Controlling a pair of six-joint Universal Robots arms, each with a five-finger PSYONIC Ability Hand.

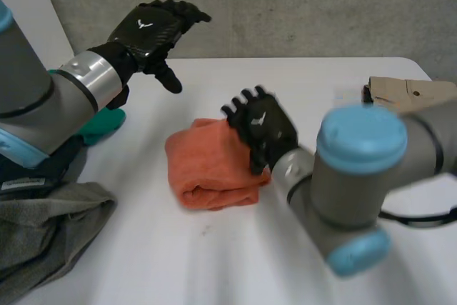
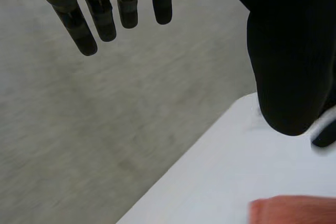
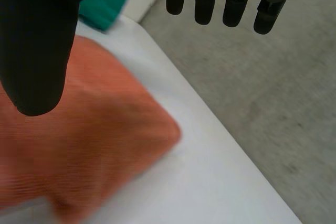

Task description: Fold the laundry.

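The orange towel (image 1: 207, 169) lies folded on the table (image 1: 214, 262) with one end under the right hand (image 1: 263, 130). That hand's fingers are straight, the thumb stands apart and it grips nothing; whether it touches the towel I cannot tell. The left hand (image 1: 150, 30) is lifted well apart from the towel, fingers loosely extended and empty, with a green cloth (image 1: 100, 125) and a grey cloth (image 1: 50, 237) behind it beside its arm, and a beige cloth (image 1: 410, 92) well off to the right hand's outer side.
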